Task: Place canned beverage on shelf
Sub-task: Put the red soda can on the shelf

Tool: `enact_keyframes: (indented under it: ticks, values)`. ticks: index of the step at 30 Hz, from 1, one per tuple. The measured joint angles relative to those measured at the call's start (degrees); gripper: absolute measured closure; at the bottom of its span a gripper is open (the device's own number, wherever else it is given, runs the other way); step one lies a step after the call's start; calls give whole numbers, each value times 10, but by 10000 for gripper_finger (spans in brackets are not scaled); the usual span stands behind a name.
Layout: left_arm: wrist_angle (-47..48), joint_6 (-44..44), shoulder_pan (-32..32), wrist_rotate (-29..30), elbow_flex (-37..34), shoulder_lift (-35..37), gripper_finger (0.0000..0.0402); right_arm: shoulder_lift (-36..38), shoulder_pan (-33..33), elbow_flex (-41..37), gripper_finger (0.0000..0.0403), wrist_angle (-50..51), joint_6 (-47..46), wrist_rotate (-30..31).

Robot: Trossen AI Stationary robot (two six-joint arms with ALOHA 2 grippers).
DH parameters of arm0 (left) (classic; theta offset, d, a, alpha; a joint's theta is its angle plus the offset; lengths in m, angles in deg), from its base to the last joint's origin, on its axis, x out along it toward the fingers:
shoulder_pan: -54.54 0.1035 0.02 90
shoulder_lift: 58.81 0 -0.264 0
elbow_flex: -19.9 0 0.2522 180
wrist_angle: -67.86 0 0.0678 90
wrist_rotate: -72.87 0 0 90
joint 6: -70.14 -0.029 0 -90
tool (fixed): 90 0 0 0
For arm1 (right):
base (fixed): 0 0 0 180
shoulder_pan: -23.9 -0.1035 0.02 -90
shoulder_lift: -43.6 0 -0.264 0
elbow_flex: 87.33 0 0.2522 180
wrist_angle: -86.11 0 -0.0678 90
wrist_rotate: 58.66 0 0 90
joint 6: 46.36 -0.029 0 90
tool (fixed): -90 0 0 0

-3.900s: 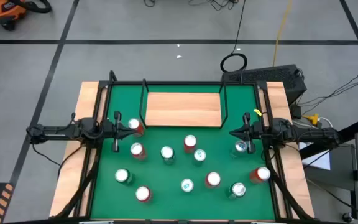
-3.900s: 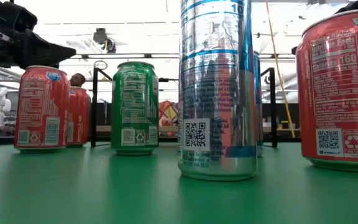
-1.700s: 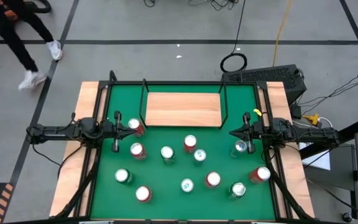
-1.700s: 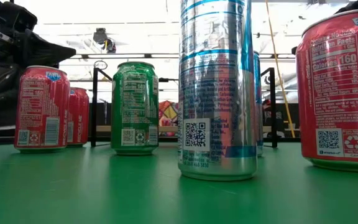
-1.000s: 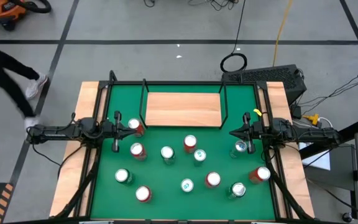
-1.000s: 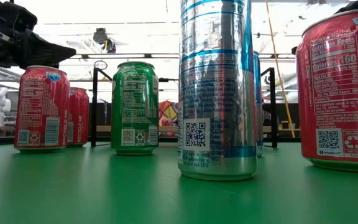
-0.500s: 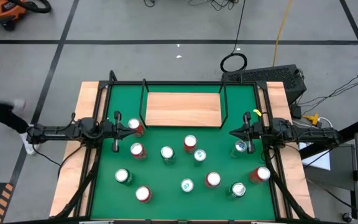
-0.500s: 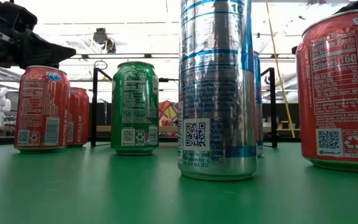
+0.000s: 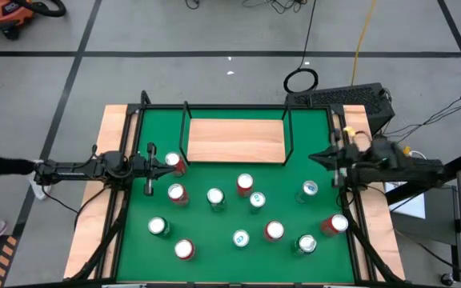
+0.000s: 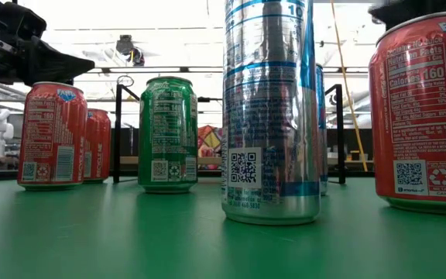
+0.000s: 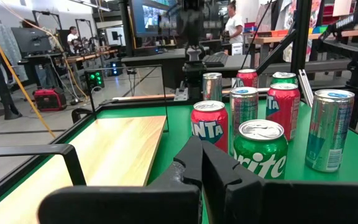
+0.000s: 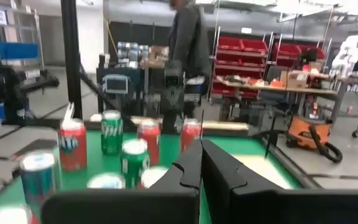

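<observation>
Green matting covers the table, and the shelf at its far edge carries no can, so the task is not yet begun. All the cans stand loose on the mat nearer the camera. Both the left gripper and right gripper are closed on nothing at the mat's sides.

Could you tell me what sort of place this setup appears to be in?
Probably a robotics lab or workshop: red parts bins on racking, an orange shop vacuum, and workbenches with monitors behind the green mat.
</observation>
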Motion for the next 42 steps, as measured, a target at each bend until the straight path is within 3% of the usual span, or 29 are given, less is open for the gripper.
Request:
enact_keyframes:
  ticks: [17,25,30,42]
  values:
    - [0,0,0,0,0,0,402,-321,0,528,403,306,18,-1]
    - [0,0,0,0,0,0,402,-457,0,743,403,394,-20,-1]
    - [0,0,0,0,0,0,402,-501,0,801,403,432,-31,-1]
    - [0,-3,0,0,0,0,402,-544,0,798,403,502,-36,-3]
